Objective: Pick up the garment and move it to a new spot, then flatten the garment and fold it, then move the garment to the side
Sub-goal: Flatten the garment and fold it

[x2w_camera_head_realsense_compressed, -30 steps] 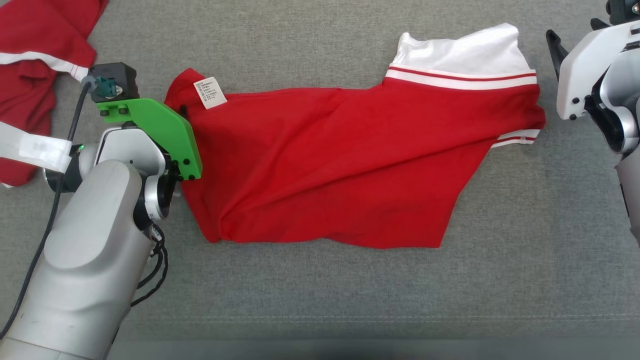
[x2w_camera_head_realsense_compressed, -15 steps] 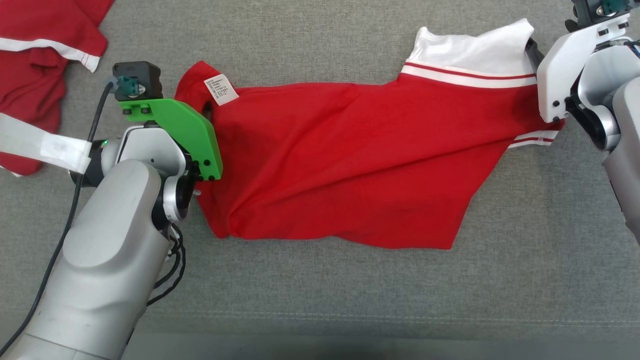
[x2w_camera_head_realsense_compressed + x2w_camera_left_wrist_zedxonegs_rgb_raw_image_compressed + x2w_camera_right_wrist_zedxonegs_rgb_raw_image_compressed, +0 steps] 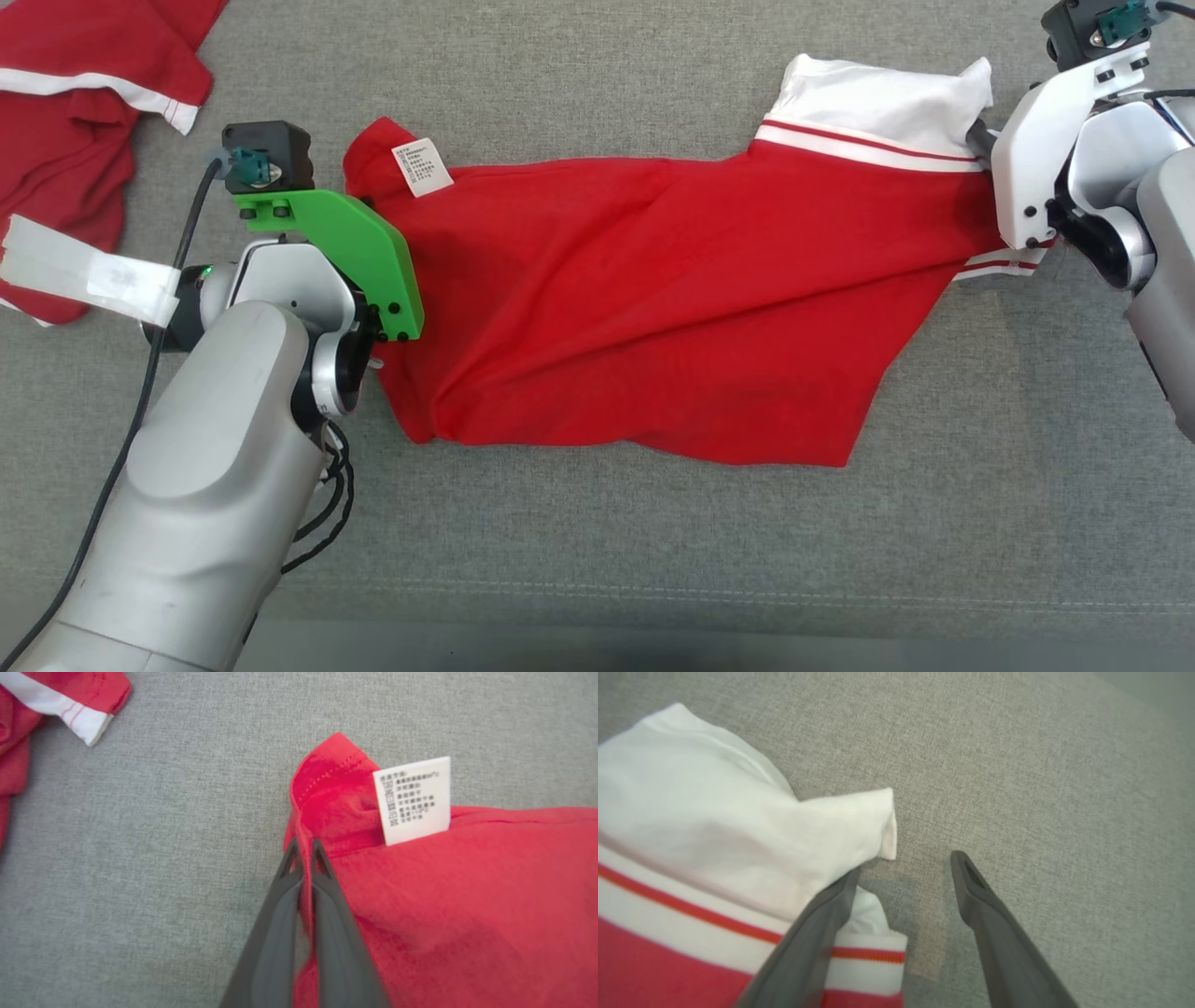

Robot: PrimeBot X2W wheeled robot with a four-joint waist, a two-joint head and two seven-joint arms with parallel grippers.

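The garment (image 3: pixel 653 308) is a red shirt with white striped trim, lying spread and creased on the grey cloth surface (image 3: pixel 597 523). My left gripper (image 3: pixel 304 849) is shut on the garment's (image 3: pixel 467 896) left edge, just below the white care label (image 3: pixel 413 800); in the head view its green bracket (image 3: pixel 345 252) covers the fingers. My right gripper (image 3: pixel 906 868) stands open at the garment's (image 3: pixel 714 826) white right end. One finger touches the white fold and the other rests over bare surface.
Another red garment with a white stripe (image 3: pixel 84 84) lies bunched at the far left, and its cuff (image 3: pixel 88 723) is in the left wrist view. A white tag (image 3: pixel 84 271) hangs off my left arm's cable. A seam (image 3: pixel 653 597) runs near the surface's front edge.
My left gripper has closed on the garment's left edge. My right gripper has moved in from beside the garment to its white end. The head view has shifted slightly.
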